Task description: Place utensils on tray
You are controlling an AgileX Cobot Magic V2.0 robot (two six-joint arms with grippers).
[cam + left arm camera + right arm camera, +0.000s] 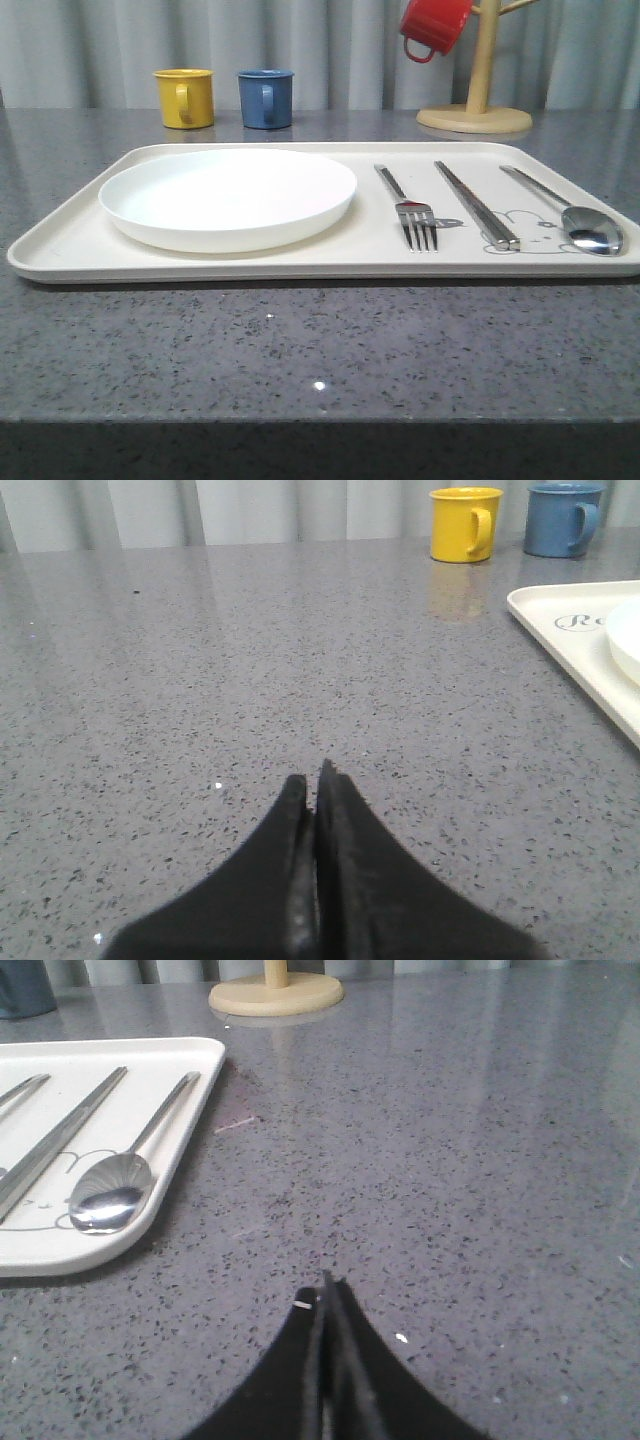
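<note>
The cream tray point(80, 250) lies across the grey table. On it sit the white plate point(228, 197) at the left, then the fork point(412, 212), the chopsticks point(477, 204) and the spoon point(588, 231) to its right. My left gripper point(313, 780) is shut with nothing in it, over bare table to the left of the tray point(580, 650). My right gripper point(327, 1290) is shut and empty, over bare table to the right of the tray point(180, 1175), with the spoon point(112, 1192) and chopsticks point(55, 1145) in its view.
A yellow mug point(185, 97) and a blue mug point(266, 97) stand behind the tray. A wooden mug stand point(476, 110) at the back right carries a red mug point(434, 25). Grey curtains close the back. The table's front edge is near.
</note>
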